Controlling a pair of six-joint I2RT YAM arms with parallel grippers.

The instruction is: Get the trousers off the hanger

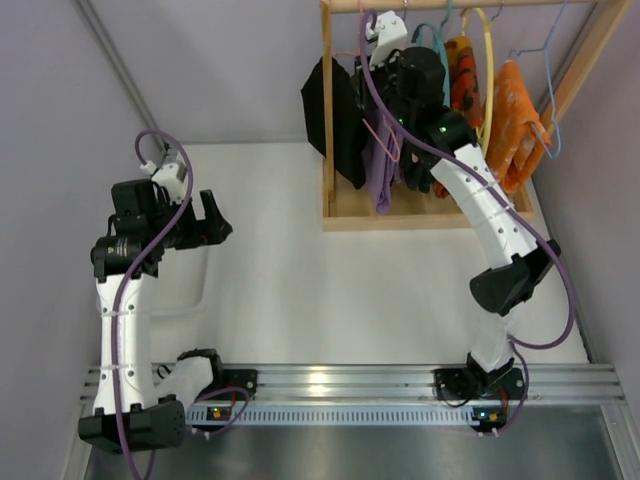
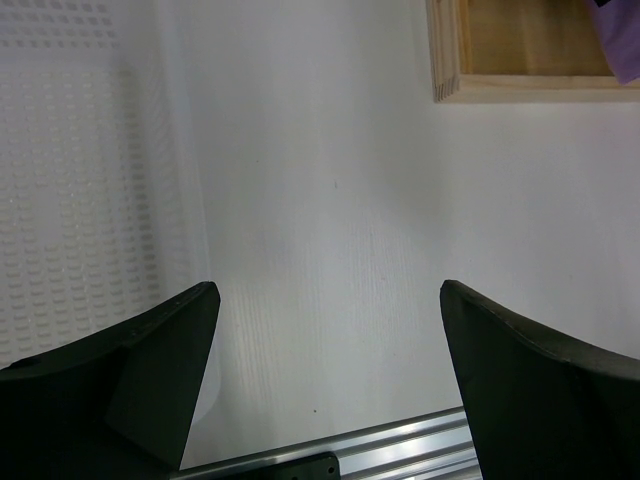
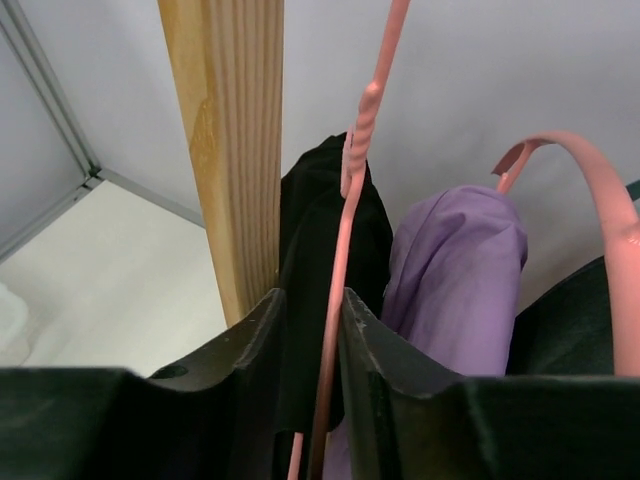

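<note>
White table point(image 1: 300, 300), grey walls; aluminium rail point(image 1: 350, 380) along the lower edge of the top view. Lower left: left gripper point(image 2: 325, 300), jaws spread wide, holding nothing, beside a perforated white tray point(image 2: 80, 180). Upper centre: wooden rack point(image 1: 327, 120), garments hung within. Right gripper point(image 3: 312, 300), jaws still closing around the wire of the pink hanger point(image 3: 350, 200), close to the rack post. Purple trousers point(image 3: 455, 270), apparently on that hanger, touching a black garment point(image 3: 305, 220). Hazards: the thin wire may slip or twist in the pinch; a pull may drag the black garment along or catch the hook on the rack; the trousers may drop beyond the idle left arm.
</note>
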